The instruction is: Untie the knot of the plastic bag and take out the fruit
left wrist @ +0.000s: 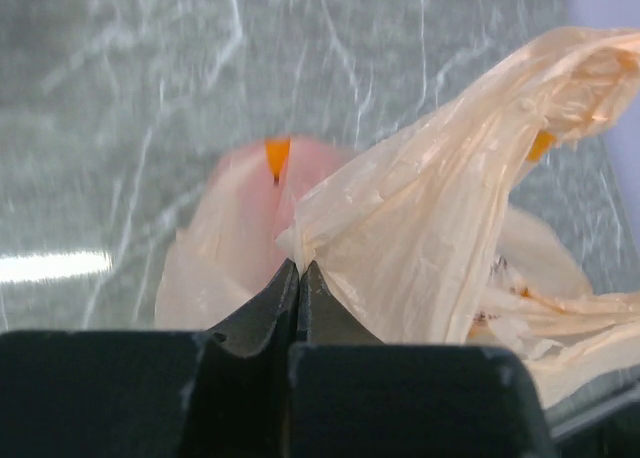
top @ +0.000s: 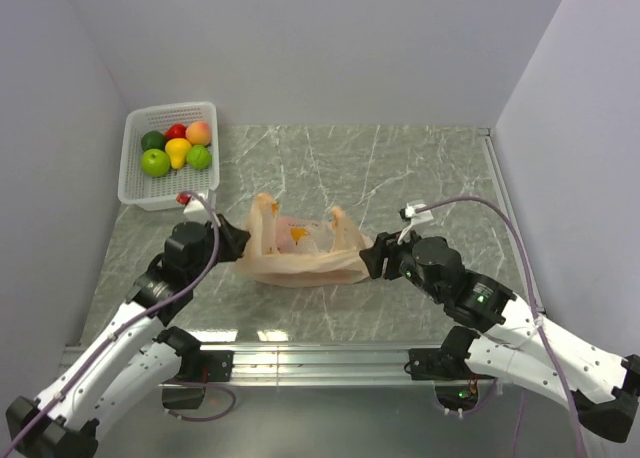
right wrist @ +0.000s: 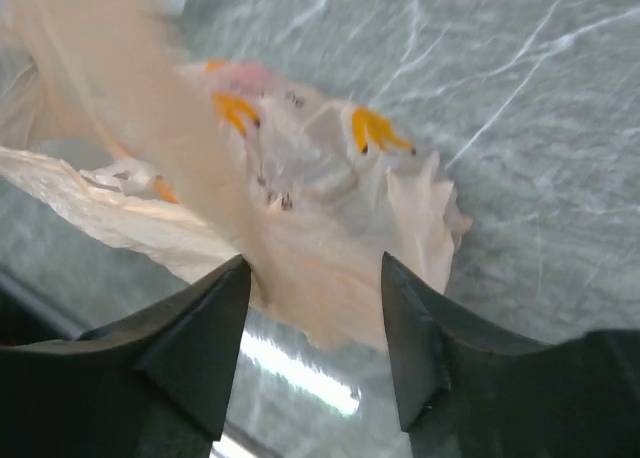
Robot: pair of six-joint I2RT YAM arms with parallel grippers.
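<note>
Bright, even overhead light. White glare streaks the grey-green marbled desk (left wrist: 120, 98) along its near edge. Left of the right hand (right wrist: 312, 261), the thin peach plastic bag (right wrist: 130, 108) is motion-blurred.

The plastic bag (top: 300, 253) lies before the basket (top: 150, 198).

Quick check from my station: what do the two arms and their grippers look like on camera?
The left arm and right arm have white shells with black joints; a lilac cable runs along each. The left gripper and right gripper are black with wedge-shaped fingers.
</note>
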